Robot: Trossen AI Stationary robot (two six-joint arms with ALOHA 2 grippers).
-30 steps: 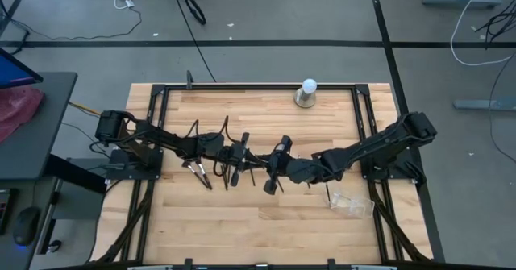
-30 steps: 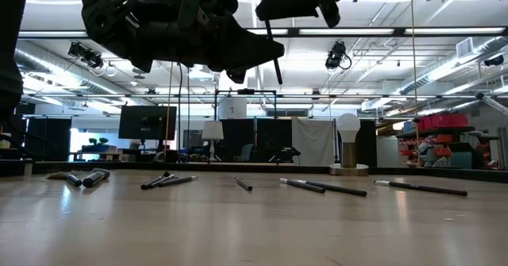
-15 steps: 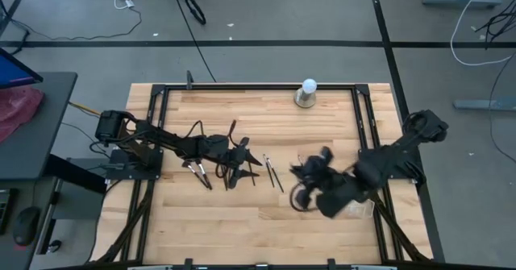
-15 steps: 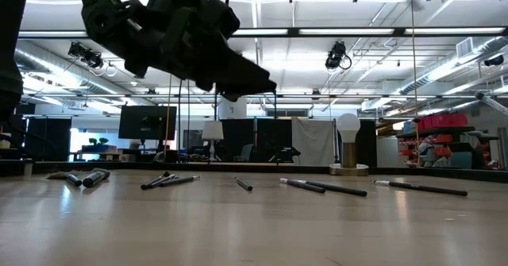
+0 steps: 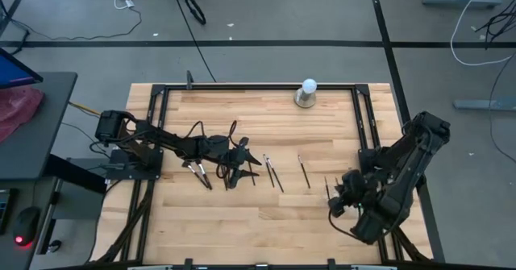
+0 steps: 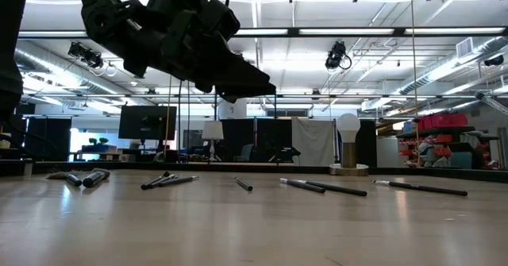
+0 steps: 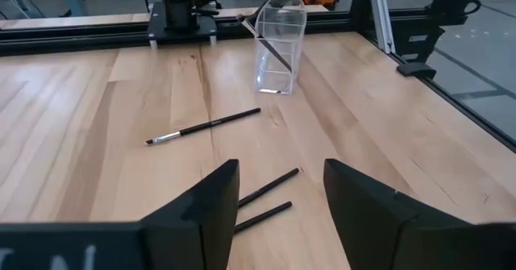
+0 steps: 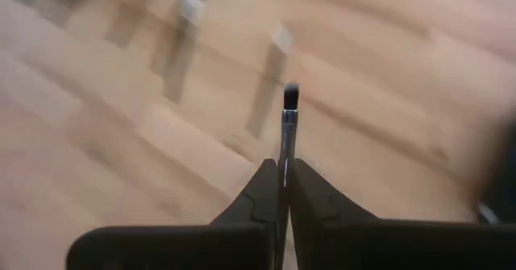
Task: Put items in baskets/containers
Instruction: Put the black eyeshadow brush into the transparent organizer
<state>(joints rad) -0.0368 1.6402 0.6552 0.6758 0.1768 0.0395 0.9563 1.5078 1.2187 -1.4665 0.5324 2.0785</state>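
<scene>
1. We see a big wooden table with a black frame around it.
2. The left arm reaches from the left side toward the middle of the table. The right arm is folded up over the right side, near the front edge.
3. The clear box stands upright on the wood, close to the black frame. From above, the right arm hides it.
4. A white ball on a round base stands at the back edge of the table, well away from both arms.
5. The left pincer hangs over the middle of the table. Its two fingers are wide apart and hold nothing.
6. The right pincer is squeezed tight on a held brush. The dark fluffy tip sticks out past the fingers.
7. A leaning brush rests tilted inside the clear box. We cannot tell which slot it is in.
8. Three loose brushes lie flat on the wood between the two arms, two close together and one apart.
9. A bunch of brushes lies under the left arm.
</scene>
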